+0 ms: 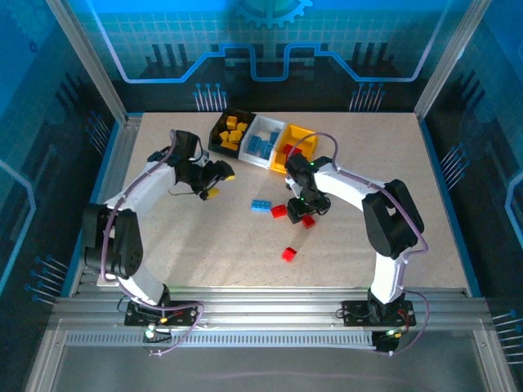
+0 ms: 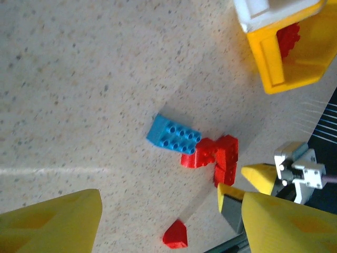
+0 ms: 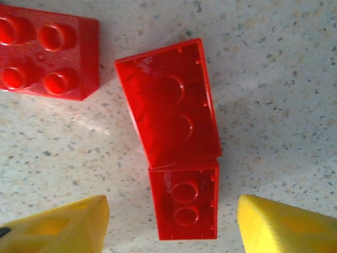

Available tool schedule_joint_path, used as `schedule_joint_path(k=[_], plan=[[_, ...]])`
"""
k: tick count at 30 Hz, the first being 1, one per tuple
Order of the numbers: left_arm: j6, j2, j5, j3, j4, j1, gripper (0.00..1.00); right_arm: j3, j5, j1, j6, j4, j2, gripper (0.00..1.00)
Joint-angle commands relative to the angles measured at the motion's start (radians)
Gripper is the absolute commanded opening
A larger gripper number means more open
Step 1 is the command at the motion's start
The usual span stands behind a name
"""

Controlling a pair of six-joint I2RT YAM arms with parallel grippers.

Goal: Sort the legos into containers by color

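Observation:
Three joined containers stand at the back: a black one (image 1: 221, 139) with yellow legos, a white one (image 1: 263, 144) with blue legos, and a yellow one (image 1: 296, 135) with red legos. On the table lie a blue lego (image 1: 261, 205), a red lego (image 1: 279, 211) beside it, and a lone red lego (image 1: 288, 254) nearer the front. My right gripper (image 3: 174, 221) is open and low over the table. It straddles an upturned red lego (image 3: 184, 203), with a gap on each side. My left gripper (image 2: 168, 211) is open and empty, to the left of the bricks.
A second upturned red brick (image 3: 168, 105) touches the straddled one, and a studs-up red brick (image 3: 47, 52) lies beside them. In the left wrist view the yellow bin (image 2: 287, 58) is at upper right. The right arm's fingers (image 2: 260, 176) flank the red bricks (image 2: 213, 155).

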Motion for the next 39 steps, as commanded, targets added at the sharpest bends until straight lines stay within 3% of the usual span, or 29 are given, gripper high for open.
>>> schedule_joint_path(k=[1,9,18,29,34,39], plan=[[0.020,-0.084,-0.007,-0.029,-0.007,-0.004,0.72,0.004,0.033,0.007,-0.009,-0.030,0.017,0.63],[0.015,-0.144,-0.008,-0.088,-0.015,-0.011,0.72,-0.014,0.039,0.006,-0.002,-0.008,0.036,0.54],[0.015,-0.205,-0.011,-0.151,-0.031,-0.016,0.73,-0.005,0.063,0.003,-0.015,-0.008,0.085,0.51],[0.022,-0.248,-0.021,-0.196,-0.041,-0.015,0.74,-0.013,0.039,0.000,0.006,-0.029,0.014,0.31],[0.036,-0.246,-0.023,-0.188,-0.050,-0.016,0.74,0.015,-0.077,-0.044,0.046,-0.046,-0.090,0.31],[0.061,-0.246,-0.041,-0.178,-0.078,-0.030,0.74,0.088,-0.323,-0.181,0.166,0.025,-0.133,0.31]])
